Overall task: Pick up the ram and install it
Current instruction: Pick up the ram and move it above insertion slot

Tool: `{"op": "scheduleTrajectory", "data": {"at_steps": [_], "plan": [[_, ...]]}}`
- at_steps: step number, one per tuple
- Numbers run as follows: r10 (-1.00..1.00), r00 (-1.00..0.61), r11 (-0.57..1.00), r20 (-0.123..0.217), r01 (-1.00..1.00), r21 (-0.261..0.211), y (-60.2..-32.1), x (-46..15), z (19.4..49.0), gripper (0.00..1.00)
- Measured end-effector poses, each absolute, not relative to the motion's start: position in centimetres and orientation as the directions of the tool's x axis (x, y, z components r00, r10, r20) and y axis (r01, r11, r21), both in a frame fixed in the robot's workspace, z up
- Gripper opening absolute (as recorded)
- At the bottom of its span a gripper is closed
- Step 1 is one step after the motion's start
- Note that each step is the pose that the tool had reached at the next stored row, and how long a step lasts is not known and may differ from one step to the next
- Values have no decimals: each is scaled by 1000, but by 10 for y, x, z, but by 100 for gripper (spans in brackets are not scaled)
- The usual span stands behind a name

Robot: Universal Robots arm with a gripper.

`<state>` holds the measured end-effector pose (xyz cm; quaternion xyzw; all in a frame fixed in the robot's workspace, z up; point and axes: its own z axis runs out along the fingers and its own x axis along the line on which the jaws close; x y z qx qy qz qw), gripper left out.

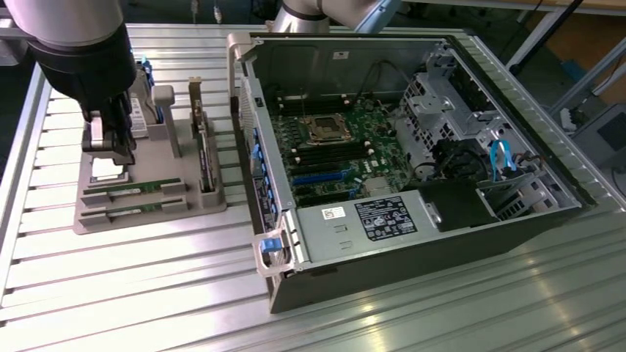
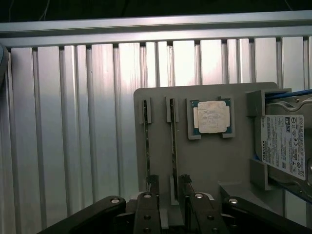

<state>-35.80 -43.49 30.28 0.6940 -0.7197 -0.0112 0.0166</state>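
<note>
My gripper (image 1: 110,155) hangs over the grey tray (image 1: 210,204) on the table (image 1: 127,279). Its fingers (image 2: 186,187) stand apart, released, and they hold nothing.

Other parts stand close around it on the tray. The processor (image 2: 213,117) lies flat in its pocket, just beside the ram. The hard drive (image 2: 285,146) stands on its edge behind the processor, toward the tray edge opposite to the ram. The expansion card (image 1: 201,147) stands upright along the tray edge nearest to the case (image 1: 411,257).

The ram (image 2: 173,141) stands on its long edge in a slot near one tray edge. A second stick (image 2: 146,141) stands parallel in the next slot, closer to that edge. From my wrist, one end of the ram lies in line with the gap between my fingers.

The case lies on its side, open, just beside the tray. Inside it I see the motherboard (image 1: 342,158) with the processor socket (image 1: 323,130).
</note>
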Motion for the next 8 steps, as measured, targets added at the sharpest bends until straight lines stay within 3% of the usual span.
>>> {"op": "scheduleTrajectory", "data": {"at_steps": [8], "plan": [[-999, -36, 37, 8, -999, 39, -435, -358, 301, 30]]}}
